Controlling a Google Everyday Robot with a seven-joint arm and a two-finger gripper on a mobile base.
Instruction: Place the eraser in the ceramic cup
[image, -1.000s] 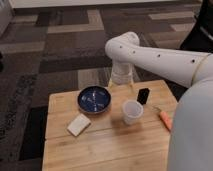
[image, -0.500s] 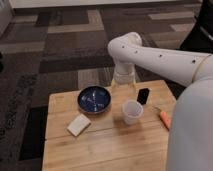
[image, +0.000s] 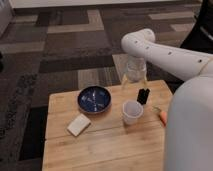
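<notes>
**Desk:** Item one, the eraser. Where is it sitting?

**Operator:** I'm seeing the eraser (image: 143, 95) on the table (image: 100, 150), just beside the cup (image: 132, 111), at its far right side. It is looking upright, on end, though I cannot be sure. Touching the cup or apart, I cannot tell.

**Desk:** Item two, the gripper?

**Operator:** The gripper (image: 134, 84) is hanging over the table's far edge, just behind and above the eraser. Its jaws are standing apart, with nothing between them.

**Desk:** Handling notes?

**Operator:** I'm judging it light, stiff with a little give, grippy rather than slick, not fragile. Being narrow, it is likely tipping at any sideways nudge. I'm planning to take it across the two narrow faces, near the top, coming straight down.

**Desk:** And the cup?

**Operator:** Thick-walled, mouth up, wider than the eraser. I'm guessing it is heavy enough to sit through a drop, but I'm keeping the jaws off its rim.

**Desk:** Other stock?

**Operator:** I'm listing a bowl (image: 95, 99), a beige block (image: 79, 125) and a carrot (image: 162, 116), all apart from the eraser.
</notes>
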